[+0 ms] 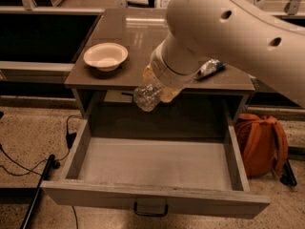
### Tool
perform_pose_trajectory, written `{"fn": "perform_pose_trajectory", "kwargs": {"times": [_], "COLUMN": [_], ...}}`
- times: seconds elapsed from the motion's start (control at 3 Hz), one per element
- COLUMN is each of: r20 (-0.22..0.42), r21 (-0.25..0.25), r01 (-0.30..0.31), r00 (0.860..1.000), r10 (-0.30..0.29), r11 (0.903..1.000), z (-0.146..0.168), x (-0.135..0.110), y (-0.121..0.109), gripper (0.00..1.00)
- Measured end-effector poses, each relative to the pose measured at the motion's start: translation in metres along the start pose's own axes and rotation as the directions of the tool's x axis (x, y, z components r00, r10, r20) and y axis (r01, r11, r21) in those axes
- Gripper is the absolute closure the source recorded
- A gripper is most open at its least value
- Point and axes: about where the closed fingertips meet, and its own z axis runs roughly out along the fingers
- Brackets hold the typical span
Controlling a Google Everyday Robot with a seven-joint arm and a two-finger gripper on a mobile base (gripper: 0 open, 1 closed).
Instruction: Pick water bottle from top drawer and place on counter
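Water bottle (147, 97) hangs above the open top drawer (157, 197), clamped in the gripper (159, 85) level with the counter's (138, 37) front edge. So the pick looks done; placing remains, between the bowl (106, 56) near the left edge and the can (209, 69) by the right edge.

Single view — high, facing top drawer (95, 194) front, angled down, close; end effector (161, 90) holding water bottle (147, 98) centre-frame above it.
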Motion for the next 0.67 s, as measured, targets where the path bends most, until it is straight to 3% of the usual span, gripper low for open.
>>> {"fn": "perform_pose_trajectory", "kwargs": {"times": [0.33, 0.67], "r20": [-0.094, -0.142], "r21": [0.01, -0.056], "r01": [0.142, 0.227], "r00": [0.986, 0.962], "r10": [-0.14, -0.233], "r11": [0.9899, 0.9723], "z": [0.007, 0.037], "x": [-0.015, -0.002], "y": [-0.046, -0.08], "gripper": [1.0, 1.0]}}
